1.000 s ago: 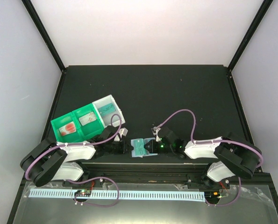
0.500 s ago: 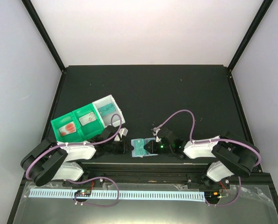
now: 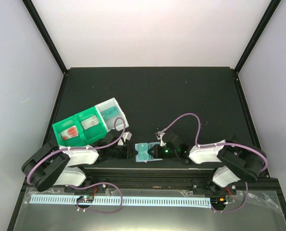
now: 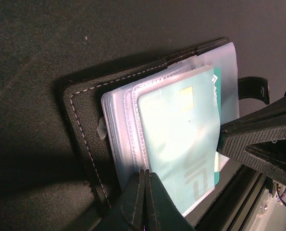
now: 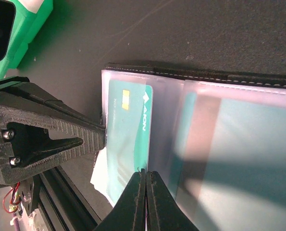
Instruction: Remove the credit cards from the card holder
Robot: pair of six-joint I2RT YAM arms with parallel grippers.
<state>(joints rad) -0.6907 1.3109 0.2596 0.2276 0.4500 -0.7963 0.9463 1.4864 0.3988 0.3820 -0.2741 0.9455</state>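
Card holder [image 4: 118, 125] stitching [image 4: 87, 144] (wrist views only)

Only one legible word for me: white "AXON" beside a diamond mark on the thin teal plastic card [image 5: 128, 134]. Other print unreadable.

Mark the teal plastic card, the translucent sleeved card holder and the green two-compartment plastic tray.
Teal plastic card [image 5: 128, 130]: right wrist view, middle of its face.
Translucent card holder [image 4: 116, 120]: left wrist view, stacked sleeve edges.
Green plastic tray [image 3: 68, 120]: top view, far rim.
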